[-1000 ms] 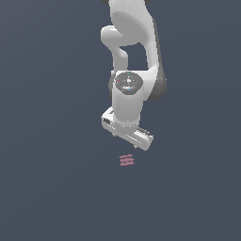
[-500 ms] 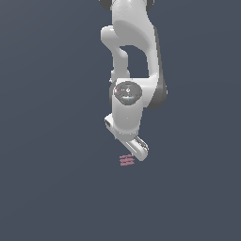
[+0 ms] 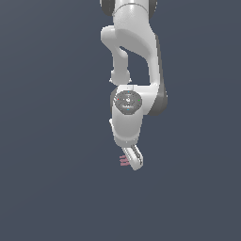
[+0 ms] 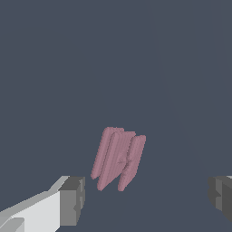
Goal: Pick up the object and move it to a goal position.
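Descent is bringing the white, grey-padded gripper (image 4: 145,199) down toward the small pinkish-maroon ribbed block (image 4: 118,157); jaws spread wide, pads still short of it, so further lowering seems next.

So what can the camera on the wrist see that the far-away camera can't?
Only the wrist view shows both grey fingertips spread wide apart, with the pink object lying beyond them, untouched. Only the exterior view shows the whole white arm reaching down. Both show the object on the dark floor, close to the hand.
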Available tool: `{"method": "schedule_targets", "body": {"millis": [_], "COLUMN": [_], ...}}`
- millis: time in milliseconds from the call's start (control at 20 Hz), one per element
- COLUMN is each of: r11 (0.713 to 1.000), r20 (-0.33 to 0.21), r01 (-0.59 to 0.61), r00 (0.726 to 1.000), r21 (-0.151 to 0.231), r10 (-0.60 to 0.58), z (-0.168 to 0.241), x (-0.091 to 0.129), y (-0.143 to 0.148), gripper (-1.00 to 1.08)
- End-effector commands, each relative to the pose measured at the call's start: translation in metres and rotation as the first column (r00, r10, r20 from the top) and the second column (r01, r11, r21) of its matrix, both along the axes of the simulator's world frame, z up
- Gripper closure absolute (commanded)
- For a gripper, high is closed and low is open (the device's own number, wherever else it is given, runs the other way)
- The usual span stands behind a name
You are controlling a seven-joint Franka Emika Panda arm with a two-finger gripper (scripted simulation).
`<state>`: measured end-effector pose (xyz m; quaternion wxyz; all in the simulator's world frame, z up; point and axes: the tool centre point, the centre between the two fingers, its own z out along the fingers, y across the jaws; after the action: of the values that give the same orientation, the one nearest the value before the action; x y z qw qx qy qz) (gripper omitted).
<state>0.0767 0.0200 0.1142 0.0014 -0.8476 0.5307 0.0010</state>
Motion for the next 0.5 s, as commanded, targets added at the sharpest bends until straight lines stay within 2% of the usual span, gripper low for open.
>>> {"method": "schedule_targets", "body": {"millis": [0, 450], "r11": [0.998, 0.973], "r20": [0.000, 0.000], "r01": [0.068, 0.232], "r00": [0.998, 0.973], "r21": [0.000, -0.003], "r10": [-0.068, -0.232], "z": [-0.004, -0.015], "x": [0.003, 0.012], "y": [0.000, 0.001], "gripper": [-0.92, -0.92]}}
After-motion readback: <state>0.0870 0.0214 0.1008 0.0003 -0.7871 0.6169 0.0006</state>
